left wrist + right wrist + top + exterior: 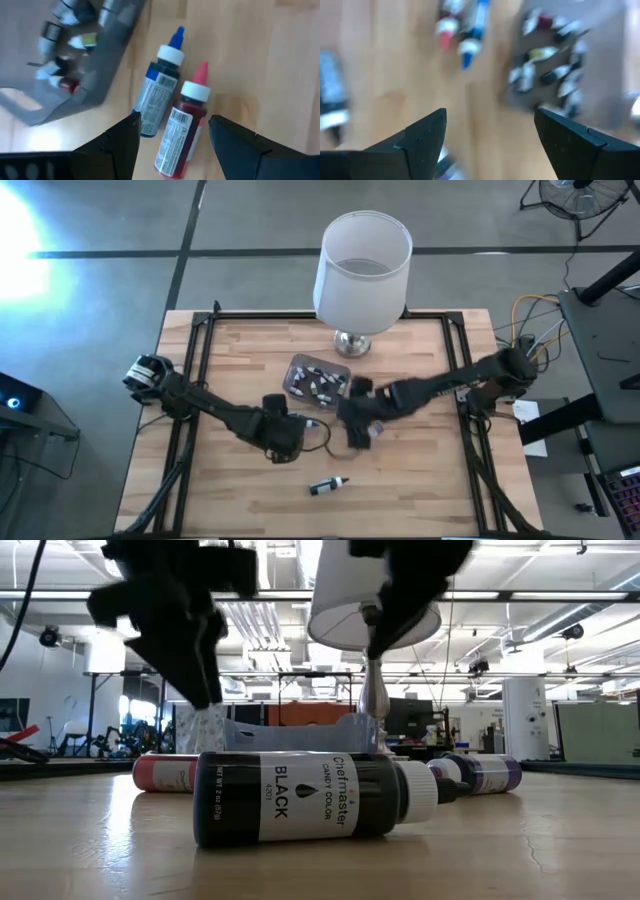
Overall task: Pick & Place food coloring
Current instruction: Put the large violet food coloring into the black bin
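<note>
Several food coloring bottles lie in the grey translucent tub (318,378). Two more lie side by side on the wood next to the tub, a blue-capped one (159,90) and a red-capped one (182,135). My left gripper (173,119) hovers open above these two, a finger standing on either side without touching them. My right gripper (490,112) hangs open over the table just right of the tub, with nothing between its fingers. A black bottle (300,798) lies on its side near the front edge. A purple one (480,772) lies on the table right of the black one.
A lamp with a white shade (362,270) stands on its metal foot at the far middle of the table, just behind the tub. The two arms reach in close to each other at mid-table. Bare wood shows at the front left and front right.
</note>
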`<state>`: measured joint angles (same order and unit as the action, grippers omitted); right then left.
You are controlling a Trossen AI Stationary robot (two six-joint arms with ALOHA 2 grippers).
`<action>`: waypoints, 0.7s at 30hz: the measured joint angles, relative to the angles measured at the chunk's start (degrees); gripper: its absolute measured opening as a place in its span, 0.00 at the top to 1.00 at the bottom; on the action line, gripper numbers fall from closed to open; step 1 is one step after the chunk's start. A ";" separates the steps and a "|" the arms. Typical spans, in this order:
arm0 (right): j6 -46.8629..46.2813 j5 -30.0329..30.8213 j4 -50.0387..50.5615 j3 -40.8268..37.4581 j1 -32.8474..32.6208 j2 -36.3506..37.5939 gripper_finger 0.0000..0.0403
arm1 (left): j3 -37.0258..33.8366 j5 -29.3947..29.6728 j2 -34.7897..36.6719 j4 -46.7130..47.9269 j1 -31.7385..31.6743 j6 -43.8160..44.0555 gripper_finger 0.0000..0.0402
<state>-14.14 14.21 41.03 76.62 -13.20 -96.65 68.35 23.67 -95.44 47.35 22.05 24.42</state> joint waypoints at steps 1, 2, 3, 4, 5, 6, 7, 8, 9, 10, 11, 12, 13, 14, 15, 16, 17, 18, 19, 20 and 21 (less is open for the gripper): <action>-1.72 0.68 0.07 -1.04 -1.65 0.29 0.28 | -0.75 -1.78 0.00 -1.35 -0.41 -1.65 0.48; -3.48 1.63 0.17 -2.31 -3.31 0.68 0.28 | -1.54 -3.70 0.00 -3.30 -0.66 -3.58 0.48; -5.23 2.39 0.47 -3.56 -4.80 1.06 0.29 | -2.33 -6.00 0.00 -5.72 -0.77 -5.43 0.48; -7.07 2.88 0.87 -4.93 -6.10 1.59 0.29 | -3.06 -8.17 0.00 -8.26 -0.81 -7.10 0.48; -9.07 3.16 1.41 -6.39 -7.35 2.30 0.30 | -3.60 -10.01 0.00 -10.27 -0.81 -8.31 0.48; -11.09 3.55 2.00 -8.09 -8.56 3.02 0.31 | -3.93 -11.26 0.00 -11.78 -0.79 -8.87 0.48; -12.90 3.87 2.30 -9.72 -9.67 3.85 0.31 | -3.99 -11.54 0.00 -12.59 -0.71 -8.93 0.48; -14.14 4.04 2.27 -11.42 -10.74 4.84 0.32 | -3.92 -11.51 0.00 -13.08 -0.52 -8.73 0.48; -14.62 4.08 2.21 -12.97 -11.70 5.81 0.32 | -3.70 -11.37 0.00 -13.02 -0.45 -7.89 0.48; -14.62 4.08 2.18 -14.28 -12.42 6.61 0.32 | -3.45 -11.07 0.00 -12.84 -0.34 -6.61 0.48; -14.27 3.99 2.04 -15.33 -12.88 7.33 0.33 | -3.11 -10.92 0.00 -12.86 -0.24 -4.97 0.48; -13.16 3.84 1.98 -16.15 -13.07 7.72 0.33 | -2.70 -10.89 0.00 -12.88 -0.17 -3.08 0.48; -11.35 3.55 1.82 -16.79 -13.07 7.94 0.33 | -2.28 -10.89 0.00 -12.84 -0.02 -0.99 0.48; -8.81 3.09 1.47 -17.24 -12.88 7.94 0.33 | -1.80 -10.82 0.00 -12.84 0.14 1.48 0.48; -5.76 2.40 0.54 -17.79 -12.42 7.85 0.33 | -1.39 -10.78 0.00 -12.84 0.40 3.99 0.48; -2.50 1.60 -0.22 -18.00 -11.99 7.42 0.33 | -1.02 -10.72 0.00 -12.68 0.75 6.75 0.48; 0.88 0.64 -1.34 -18.14 -11.60 7.05 0.33 | -0.65 -10.67 0.00 -12.51 1.27 9.51 0.48; 4.38 -0.42 -2.32 -18.20 -11.27 6.58 0.32 | -0.25 -10.27 0.02 -12.10 2.02 12.09 0.48; 7.55 -1.21 -3.18 -18.23 -10.89 5.94 0.32 | 0.12 -9.66 0.07 -11.55 2.92 14.49 0.48; 10.05 -1.96 -3.57 -18.15 -10.53 5.34 0.31 | 0.38 -8.92 0.16 -11.18 3.97 16.77 0.48; 11.91 -2.60 -3.54 -17.92 -10.14 4.69 0.30 | 0.57 -7.53 0.28 -10.76 5.23 18.78 0.48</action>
<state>-2.23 11.61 37.49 58.70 -23.35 -91.96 68.92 16.14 -95.16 36.59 27.28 43.20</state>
